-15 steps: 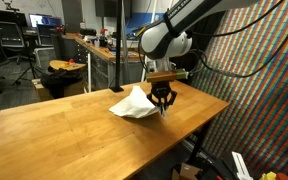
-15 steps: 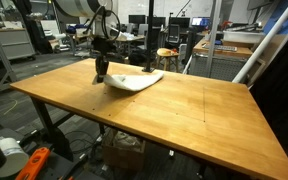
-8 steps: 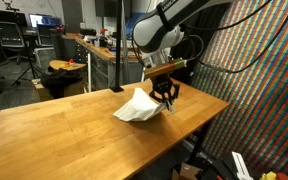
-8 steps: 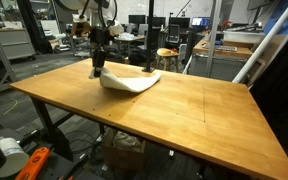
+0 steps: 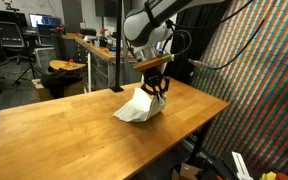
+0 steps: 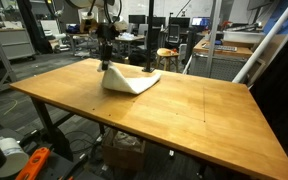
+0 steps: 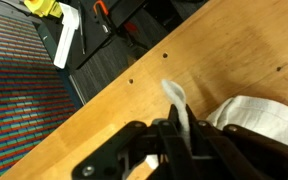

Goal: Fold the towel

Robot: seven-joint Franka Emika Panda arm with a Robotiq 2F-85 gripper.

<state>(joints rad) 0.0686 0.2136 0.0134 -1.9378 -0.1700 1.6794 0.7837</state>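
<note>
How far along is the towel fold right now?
Done: the gripper is shut on one edge of the towel, and that edge is up off the table. In hand: the raised edge hangs above the rest of the cloth, which lies on the wood. Left: carry the edge across, lay it down flat and let go; no finished fold shows yet.

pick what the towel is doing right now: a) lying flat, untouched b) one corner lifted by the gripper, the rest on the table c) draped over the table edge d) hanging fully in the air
b: in an exterior view the gripper pinches one corner of the towel up, while the rest of the cloth lies bunched on the table.
</note>
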